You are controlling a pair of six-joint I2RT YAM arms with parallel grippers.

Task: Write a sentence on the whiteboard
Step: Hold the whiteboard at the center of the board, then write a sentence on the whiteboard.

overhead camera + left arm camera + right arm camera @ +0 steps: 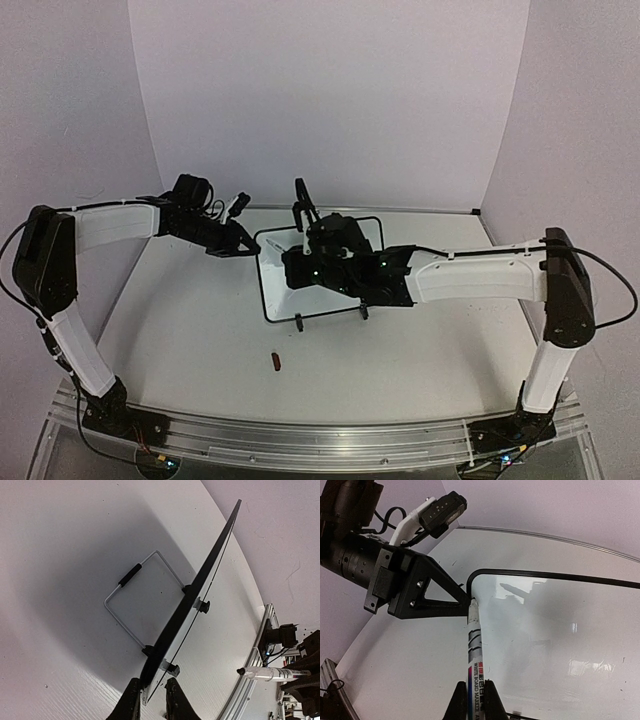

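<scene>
The whiteboard [275, 290] stands tilted at mid-table on two black clip feet; its face is blank. In the left wrist view the whiteboard [200, 580] shows edge-on. My left gripper [152, 700] straddles its upper left corner with narrow jaws: one finger lies against the black back, and a small gap shows at the other. My right gripper [475, 702] is shut on a white board marker [474, 645]. The marker's tip rests at that same corner of the whiteboard [560, 645], right beside the left gripper's fingertips [465, 600].
A small red cap [275, 361] lies on the table in front of the board. A wire stand [125, 587] props the board from behind. The metal rail [300, 440] runs along the near table edge, and purple walls close in the back and sides.
</scene>
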